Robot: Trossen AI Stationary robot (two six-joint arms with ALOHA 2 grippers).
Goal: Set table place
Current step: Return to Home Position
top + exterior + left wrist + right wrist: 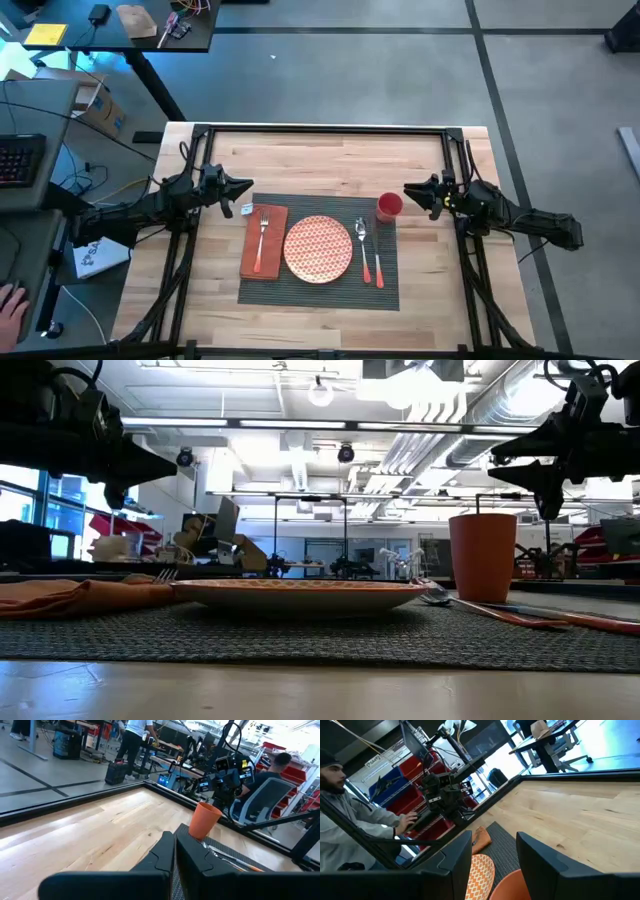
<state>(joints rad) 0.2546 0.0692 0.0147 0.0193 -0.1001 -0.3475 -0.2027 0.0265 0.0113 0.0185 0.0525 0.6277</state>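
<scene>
The left gripper [174, 836] fills the foreground of its wrist view, its two dark fingers pressed together on nothing. It hangs above the table [330, 155], just off the far left corner of the placemat [320, 290], with its arm stretched level and pointing inward. The right gripper [408, 192] mirrors it, raised just beside the orange cup [389, 206], fingers parted and empty. The placemat lies toward the table's front edge. It carries the napkin [274, 252] with the fork [263, 235], the patterned plate [318, 248], the spoon [362, 238] and the knife [378, 265]. Bare planks run from the mat to the far black rail [325, 128].
</scene>
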